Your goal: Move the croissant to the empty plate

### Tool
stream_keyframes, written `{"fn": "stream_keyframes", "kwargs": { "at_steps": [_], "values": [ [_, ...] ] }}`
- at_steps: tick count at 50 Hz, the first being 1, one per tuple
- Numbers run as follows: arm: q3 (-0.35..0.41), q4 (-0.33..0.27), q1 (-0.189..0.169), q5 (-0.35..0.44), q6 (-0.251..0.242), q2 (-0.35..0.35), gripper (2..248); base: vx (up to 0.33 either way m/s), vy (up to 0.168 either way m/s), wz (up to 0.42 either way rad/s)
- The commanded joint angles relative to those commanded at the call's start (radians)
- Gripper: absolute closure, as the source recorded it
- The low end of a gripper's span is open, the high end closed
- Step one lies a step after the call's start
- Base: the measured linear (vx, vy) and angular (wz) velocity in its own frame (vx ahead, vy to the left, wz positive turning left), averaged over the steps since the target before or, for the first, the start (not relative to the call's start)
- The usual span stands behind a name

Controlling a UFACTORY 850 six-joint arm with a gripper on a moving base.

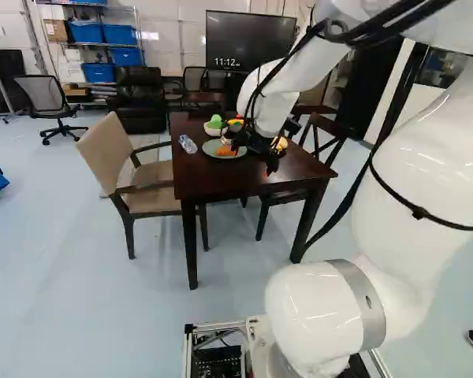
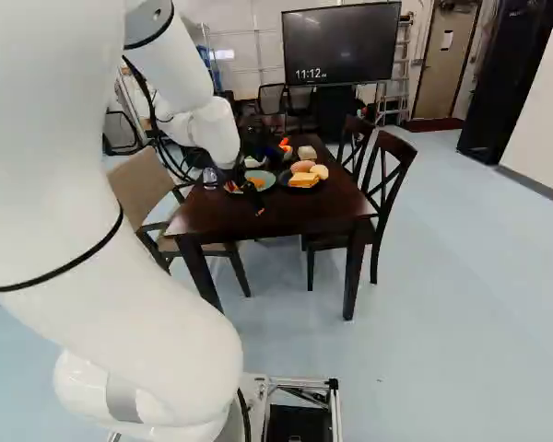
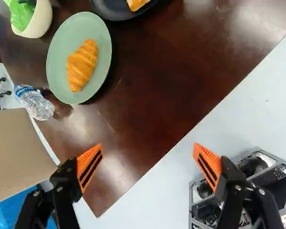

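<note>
Croissant ahead of hand

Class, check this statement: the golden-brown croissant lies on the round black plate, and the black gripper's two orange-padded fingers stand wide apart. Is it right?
The plate is wrong: the wrist view shows the croissant on the round pale-green plate. The rest is right: the black gripper has its two orange-padded fingers wide apart.
</note>
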Motion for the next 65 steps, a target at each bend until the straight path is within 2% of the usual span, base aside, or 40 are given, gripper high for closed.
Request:
{"fn": "stream_keyframes", "kwargs": {
  "at_steps": [47,65],
  "values": [
    [0.342,-0.068,-0.014,0.573,-0.293,0.137,3,0.0,0.0,0.0],
    [0.451,-0.089,-0.018,0.756,-0.386,0.181,3,0.0,0.0,0.0]
  ]
}}
